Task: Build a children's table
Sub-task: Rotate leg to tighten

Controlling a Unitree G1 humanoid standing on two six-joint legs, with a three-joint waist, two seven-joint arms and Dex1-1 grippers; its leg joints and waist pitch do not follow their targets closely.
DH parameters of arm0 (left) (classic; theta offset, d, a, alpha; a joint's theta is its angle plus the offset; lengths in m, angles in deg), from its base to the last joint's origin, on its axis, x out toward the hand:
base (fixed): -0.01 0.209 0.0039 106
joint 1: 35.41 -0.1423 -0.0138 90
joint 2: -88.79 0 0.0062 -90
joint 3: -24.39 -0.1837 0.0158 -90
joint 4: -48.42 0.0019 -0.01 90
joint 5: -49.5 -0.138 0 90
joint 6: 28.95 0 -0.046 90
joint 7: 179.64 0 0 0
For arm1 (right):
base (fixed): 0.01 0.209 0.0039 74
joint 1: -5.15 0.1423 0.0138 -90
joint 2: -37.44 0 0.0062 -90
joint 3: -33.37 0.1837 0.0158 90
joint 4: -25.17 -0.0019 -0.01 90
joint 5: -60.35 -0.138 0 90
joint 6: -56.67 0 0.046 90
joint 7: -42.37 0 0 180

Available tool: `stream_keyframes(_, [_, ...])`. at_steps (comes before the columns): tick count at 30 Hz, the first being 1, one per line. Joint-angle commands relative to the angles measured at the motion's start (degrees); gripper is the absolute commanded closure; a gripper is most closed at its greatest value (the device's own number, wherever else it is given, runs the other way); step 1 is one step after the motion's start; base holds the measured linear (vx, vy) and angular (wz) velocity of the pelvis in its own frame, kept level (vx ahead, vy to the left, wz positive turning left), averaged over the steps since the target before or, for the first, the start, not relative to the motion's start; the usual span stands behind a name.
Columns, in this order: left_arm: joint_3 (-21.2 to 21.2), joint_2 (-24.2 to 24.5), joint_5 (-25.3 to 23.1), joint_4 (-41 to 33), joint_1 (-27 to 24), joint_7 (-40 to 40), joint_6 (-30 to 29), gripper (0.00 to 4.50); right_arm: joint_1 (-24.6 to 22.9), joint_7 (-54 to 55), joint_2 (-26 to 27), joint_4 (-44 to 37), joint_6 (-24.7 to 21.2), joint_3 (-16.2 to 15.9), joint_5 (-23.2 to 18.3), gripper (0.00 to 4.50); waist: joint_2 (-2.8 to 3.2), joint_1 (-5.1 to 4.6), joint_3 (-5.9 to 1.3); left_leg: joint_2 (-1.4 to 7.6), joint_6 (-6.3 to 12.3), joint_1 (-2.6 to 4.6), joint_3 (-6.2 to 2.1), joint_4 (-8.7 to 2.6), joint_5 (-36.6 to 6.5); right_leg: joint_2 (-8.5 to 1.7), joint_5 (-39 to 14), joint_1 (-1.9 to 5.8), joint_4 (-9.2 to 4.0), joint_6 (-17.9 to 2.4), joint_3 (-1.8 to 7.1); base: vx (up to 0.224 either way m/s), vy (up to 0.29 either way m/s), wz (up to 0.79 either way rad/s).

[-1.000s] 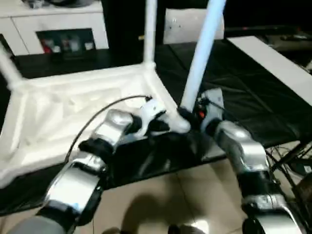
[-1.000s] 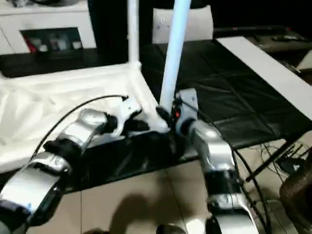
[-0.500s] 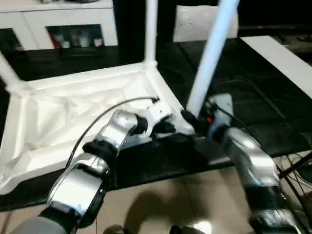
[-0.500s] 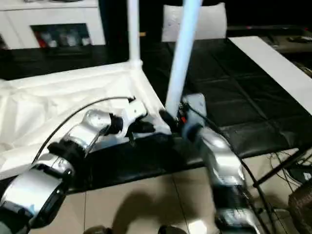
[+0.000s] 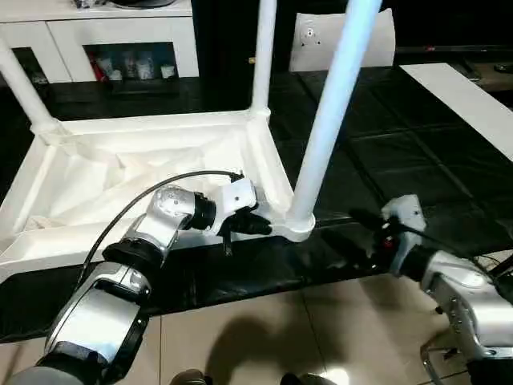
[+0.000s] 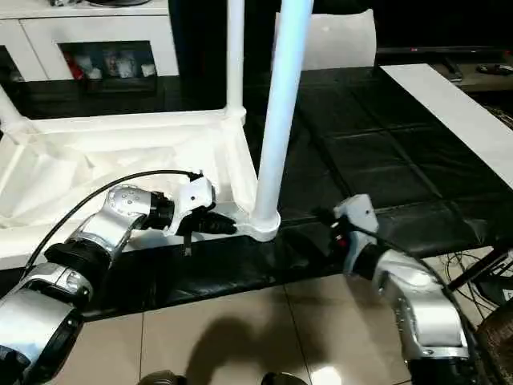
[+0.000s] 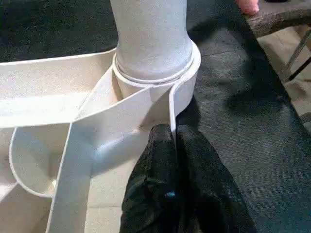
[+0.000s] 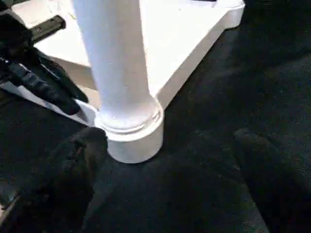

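The children's table (image 5: 144, 168) lies upside down on the black mat, ribbed underside up. Three white legs stand upright in its corner sockets: the near right leg (image 5: 330, 120), the far right leg (image 5: 261, 56) and a far left leg (image 5: 24, 88). My left gripper (image 5: 263, 228) is shut on the table's thin rim, right beside the near right socket (image 7: 155, 73). My right gripper (image 5: 341, 227) is open wide just to the right of that socket (image 8: 131, 136), touching nothing, with its black fingers (image 8: 73, 165) spread on either side.
A white cabinet (image 5: 120, 32) stands at the back left. A flat white board (image 5: 465, 96) lies on the mat (image 5: 401, 144) at the right. A white panel (image 5: 345, 40) leans behind the table. Tiled floor (image 5: 264, 329) runs along the mat's near edge, and cables lie at the right.
My right gripper has opened, let go of the near right leg's base and drawn back to the right. The leg stays upright in its socket. My left gripper keeps its hold.
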Motion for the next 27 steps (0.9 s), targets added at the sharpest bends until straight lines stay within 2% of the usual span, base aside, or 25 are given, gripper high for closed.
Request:
stream_keyframes(1, [1.3,-0.6,1.7,-2.5,0.4,-0.9,-0.1,3.96,-0.5,-0.6,-0.7,-1.4,0.1,0.5,-0.6,0.0,-0.4,0.06,-4.6,2.13,4.23,0.26,-0.57,-3.42,-8.6,-5.13,-20.3,3.6,-4.58,-7.6,3.15,0.0,0.0,0.0])
stream_keyframes(3, [1.2,-0.5,1.7,-2.3,0.4,-0.9,-0.2,3.96,-0.6,-1.5,-1.0,-1.8,0.9,-0.4,-0.6,0.0,-0.37,0.19,-4.66,2.21,4.38,0.2,-0.58,-3.41,-8.2,-5.25,-19.4,3.66,-4.46,-8.0,3.17,0.0,0.0,0.0])
stream_keyframes(5, [1.2,-0.6,1.3,-1.8,0.6,0.3,0.1,3.62,-0.6,-1.6,-0.9,-2.1,1.1,-0.9,-0.7,0.0,-0.47,0.14,-4.62,2.21,4.53,0.09,-0.6,-3.41,-8.2,-5.16,-19.2,3.69,-4.37,-8.0,3.11,0.0,0.0,0.0])
stream_keyframes(9, [0.6,-0.5,0.0,-1.0,0.8,1.6,-1.5,3.31,-0.1,-2.0,-0.5,-1.9,1.6,-1.6,-0.9,0.0,-0.41,0.04,-4.59,2.1,4.42,0.18,-0.57,-3.39,-8.5,-5.04,-20.3,3.62,-4.57,-7.4,3.04,0.0,0.0,0.0])
stream_keyframes(13, [0.1,-0.4,-0.3,-0.9,0.9,1.1,-3.1,3.31,0.1,-1.9,-0.5,-1.8,2.0,-1.9,-0.8,0.0,-0.26,0.07,-4.55,2.1,4.17,0.29,-0.62,-3.43,-9.0,-5.06,-21.8,3.52,-4.87,-6.7,2.99,0.0,0.0,0.0])
stream_keyframes(15, [-0.3,-0.3,-0.3,-0.9,1.0,-0.3,-5.1,3.31,0.0,-1.9,-0.4,-1.8,2.2,-2.3,-0.4,0.0,-0.19,0.1,-4.57,2.06,4.13,0.31,-0.62,-3.44,-9.0,-5.07,-21.6,3.54,-4.83,-6.8,3.02,0.0,0.0,0.0])
stream_keyframes(20, [-0.7,0.2,-1.5,-0.2,1.6,1.0,-5.6,3.31,0.2,-1.8,-0.5,-1.8,2.8,-3.2,0.1,0.0,-0.16,0.08,-4.56,2.09,4.08,0.28,-0.68,-3.44,-9.1,-5.04,-21.0,3.59,-4.78,-7.1,3.0,0.0,0.0,0.0])
stream_keyframes(22, [-0.5,0.1,-1.7,0.0,1.8,1.8,-5.2,3.65,0.4,-1.8,-0.4,-1.8,3.0,-3.3,0.0,0.0,-0.22,0.07,-4.6,2.01,4.13,0.22,-0.67,-3.41,-9.0,-5.02,-21.1,3.68,-4.77,-6.9,2.98,0.0,0.0,0.0])
stream_keyframes(24, [0.0,-0.2,-1.3,0.1,1.8,2.3,-4.9,3.65,0.5,-2.0,-0.5,-1.7,3.2,-3.7,0.0,0.0,-0.32,0.05,-4.61,2.0,4.24,0.21,-0.64,-3.39,-8.9,-5.02,-21.0,3.67,-4.79,-6.9,2.97,0.0,0.0,0.0])
stream_keyframes(27, [-0.2,-0.1,-1.4,-0.1,1.7,1.6,-4.5,3.95,0.6,-2.3,-0.8,-1.6,3.6,-4.2,0.2,0.0,-0.2,0.1,-4.61,2.08,4.28,0.24,-0.68,-3.41,-8.9,-5.08,-20.9,3.64,-4.77,-7.1,2.98,0.0,0.0,0.0])
